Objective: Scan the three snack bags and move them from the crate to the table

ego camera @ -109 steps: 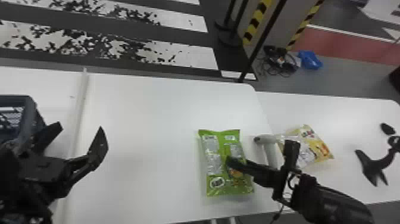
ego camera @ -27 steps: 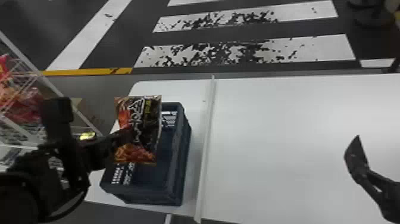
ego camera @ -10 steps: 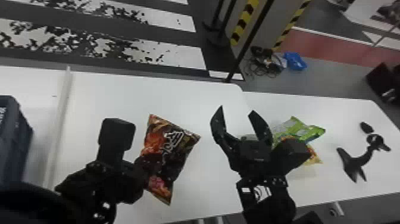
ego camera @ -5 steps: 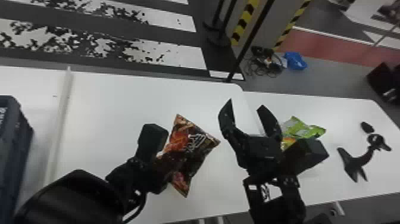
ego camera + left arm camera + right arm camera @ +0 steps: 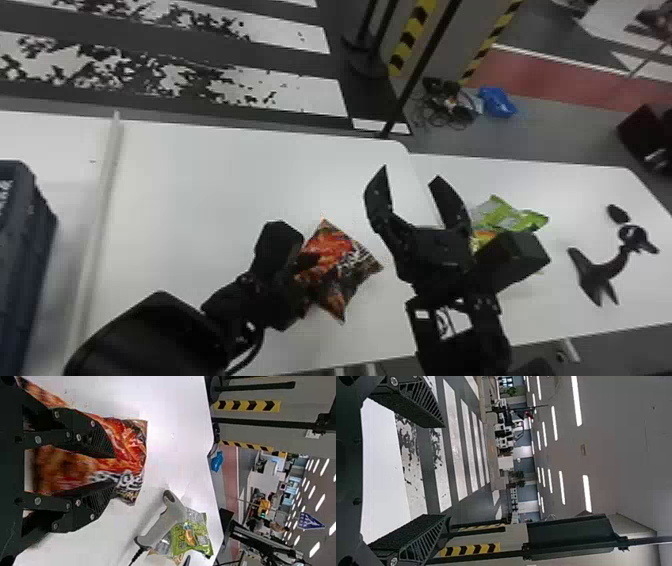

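Note:
The left gripper [image 5: 300, 280] stands over the middle table with the red and black snack bag [image 5: 332, 260] in its grasp. In the left wrist view both fingers of the left gripper [image 5: 113, 469] press on the same snack bag [image 5: 126, 443]. To its right, the right gripper [image 5: 411, 200] is open and holds nothing; its fingers spread apart in the right wrist view, the right gripper [image 5: 443, 471] likewise bare between them. A green snack bag [image 5: 505, 215] lies on the right table, partly on an orange-yellow bag [image 5: 481, 240]. A grey scanner [image 5: 163, 522] lies beside them in the left wrist view.
The dark blue crate [image 5: 42, 240] is at the left edge, beyond a raised strip [image 5: 102, 200] on the white table [image 5: 225, 185]. A black stand-like object [image 5: 600, 272] lies on the right table [image 5: 565, 190]. A black post [image 5: 420, 70] rises behind.
Since a second ago, the left gripper has carried the red and black bag rightward, turning it. The right gripper has shifted slightly right, still open. Earlier, the bag was above the crate.

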